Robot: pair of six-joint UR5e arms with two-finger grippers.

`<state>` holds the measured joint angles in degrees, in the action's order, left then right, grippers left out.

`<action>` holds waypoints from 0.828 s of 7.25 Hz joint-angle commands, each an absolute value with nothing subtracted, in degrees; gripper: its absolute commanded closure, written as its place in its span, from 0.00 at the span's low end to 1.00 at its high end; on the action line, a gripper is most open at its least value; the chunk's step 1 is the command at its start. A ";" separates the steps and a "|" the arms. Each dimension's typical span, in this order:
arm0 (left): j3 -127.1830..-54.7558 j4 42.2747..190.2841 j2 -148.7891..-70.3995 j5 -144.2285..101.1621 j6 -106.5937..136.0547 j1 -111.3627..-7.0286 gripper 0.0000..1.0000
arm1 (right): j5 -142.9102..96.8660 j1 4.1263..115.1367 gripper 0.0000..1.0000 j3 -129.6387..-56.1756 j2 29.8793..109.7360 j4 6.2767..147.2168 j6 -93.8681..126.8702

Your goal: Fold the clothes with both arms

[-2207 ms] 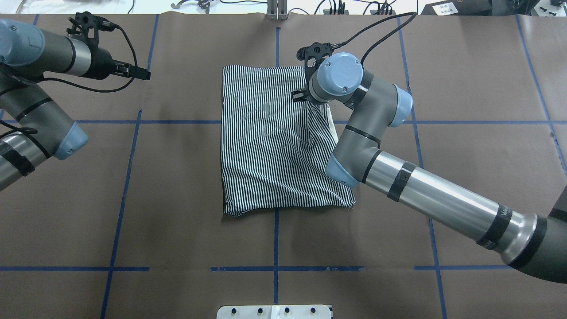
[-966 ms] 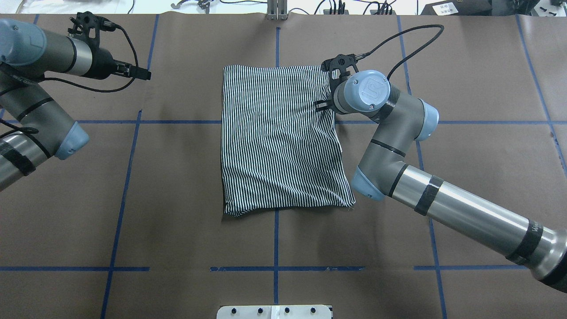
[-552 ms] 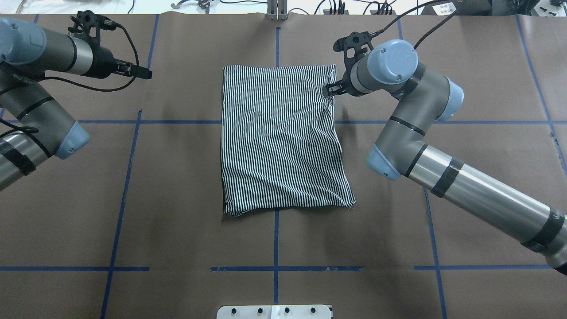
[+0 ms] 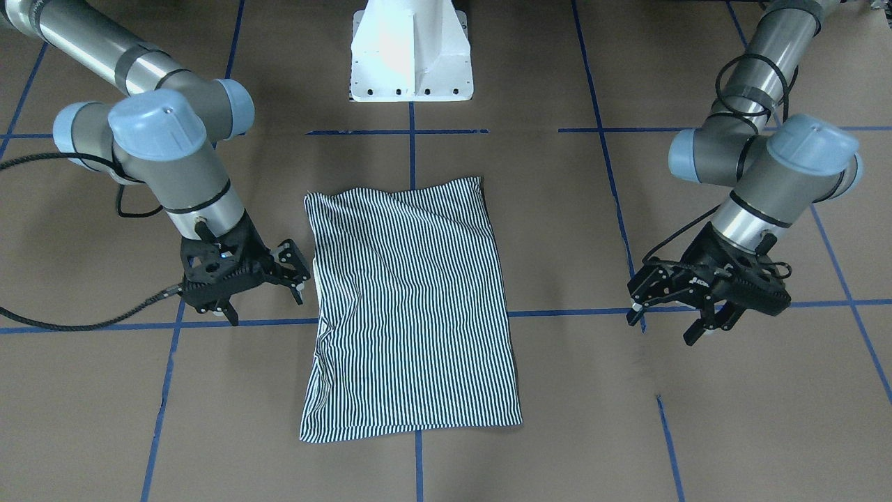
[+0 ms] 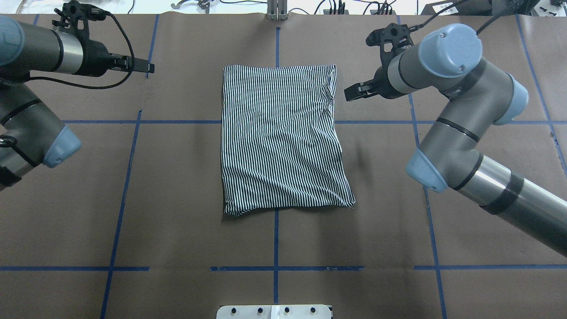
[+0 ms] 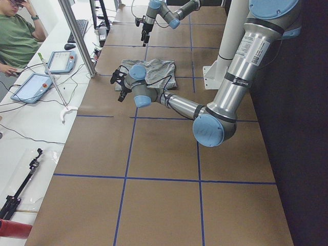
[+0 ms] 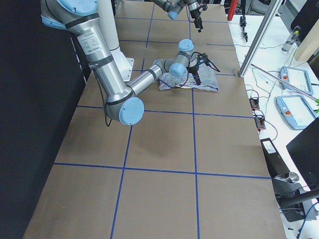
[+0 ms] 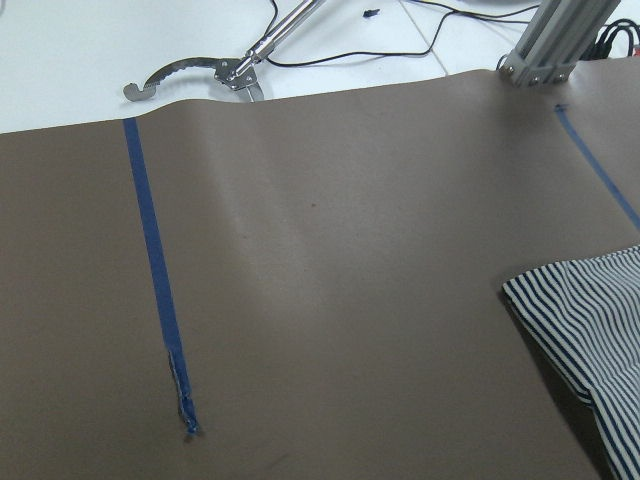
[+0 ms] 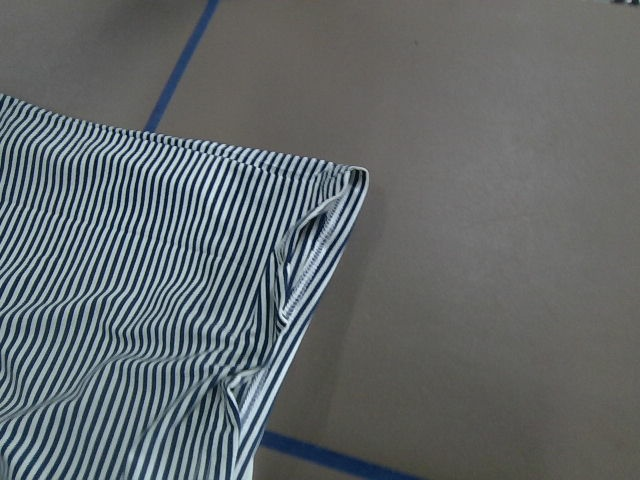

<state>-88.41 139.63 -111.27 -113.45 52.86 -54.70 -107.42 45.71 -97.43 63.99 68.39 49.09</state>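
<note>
Shirt (image 5: 279, 141), rumpled folded rectangle, thin navy-white stripes, brown paper table (image 5: 177, 199)

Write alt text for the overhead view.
A folded striped shirt lies flat at the centre of a brown table crossed by blue tape lines. The right gripper sits just off its far right corner, not touching; the left gripper is far off to the left.

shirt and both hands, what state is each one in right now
striped shirt: folded into a rectangle, lying flat, not held
right hand: open, empty, close beside the shirt
left hand: open, empty, well apart from the shirt
</note>
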 commanded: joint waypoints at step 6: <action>-118.04 130.87 -100.27 -86.67 108.00 -26.43 0.27 | -108.28 42.10 0.00 -107.05 90.35 31.21 81.64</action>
